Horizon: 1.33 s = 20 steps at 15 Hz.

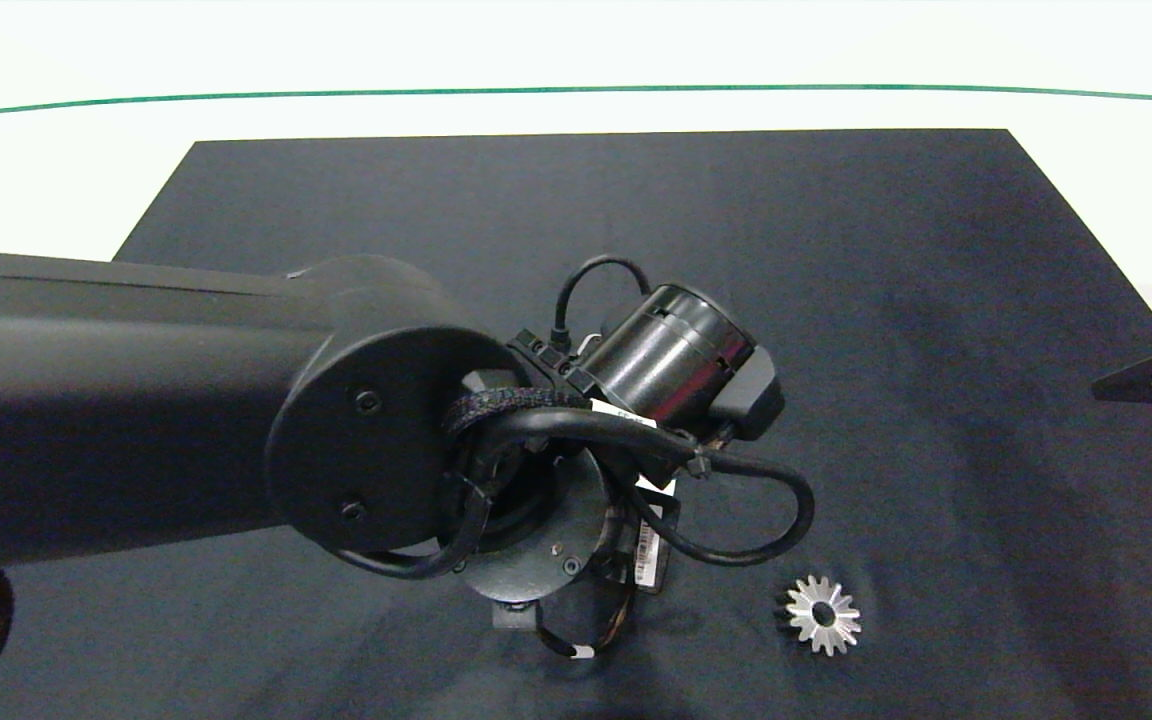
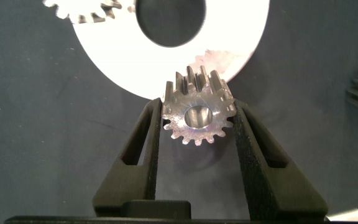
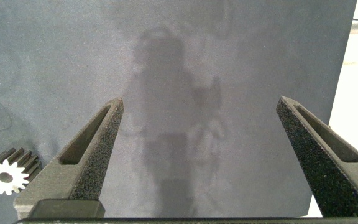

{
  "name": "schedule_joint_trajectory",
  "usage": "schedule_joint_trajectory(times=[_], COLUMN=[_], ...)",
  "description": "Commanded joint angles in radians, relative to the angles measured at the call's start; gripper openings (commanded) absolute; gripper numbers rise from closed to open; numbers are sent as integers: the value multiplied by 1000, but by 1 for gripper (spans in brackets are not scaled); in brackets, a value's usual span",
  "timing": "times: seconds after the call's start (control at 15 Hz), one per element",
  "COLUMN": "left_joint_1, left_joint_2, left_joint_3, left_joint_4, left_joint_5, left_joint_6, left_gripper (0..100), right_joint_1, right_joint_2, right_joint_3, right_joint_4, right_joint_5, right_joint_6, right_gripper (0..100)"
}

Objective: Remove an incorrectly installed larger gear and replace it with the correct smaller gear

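Dark cloth covered the table (image 1: 936,250); the left gripper (image 2: 197,121) was clamped on the small gear (image 2: 197,115), just above a white disc (image 2: 104,56). Lowering it level would probably seat it best. The large gear (image 1: 822,614) lay nearby, and the right gripper (image 3: 197,124) hung wide open, empty.

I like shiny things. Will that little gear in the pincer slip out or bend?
Probably not bend: the gear looks like solid metal. It could slip, since the left pincer squeezes only its tooth tips. If dropped on edge, it might roll.

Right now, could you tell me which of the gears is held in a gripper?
The smaller gear, short-toothed, is clamped between the left gripper fingers; the larger gear, long-toothed, lies loose on the mat.
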Motion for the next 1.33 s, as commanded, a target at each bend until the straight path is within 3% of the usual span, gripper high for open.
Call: schedule_joint_trajectory(times=[0.07,1.33], left_joint_1=[8,6], left_joint_2=[0,29], left_joint_3=[0,-12], left_joint_4=[4,1], left_joint_5=[2,2], left_joint_6=[-3,-8], left_gripper=[0,0], right_joint_1=[2,3], right_joint_2=[1,0], right_joint_3=[-2,0], right_joint_4=[4,4], right_joint_5=[-2,0], right_joint_6=[-1,-1], right_gripper=[100,100])
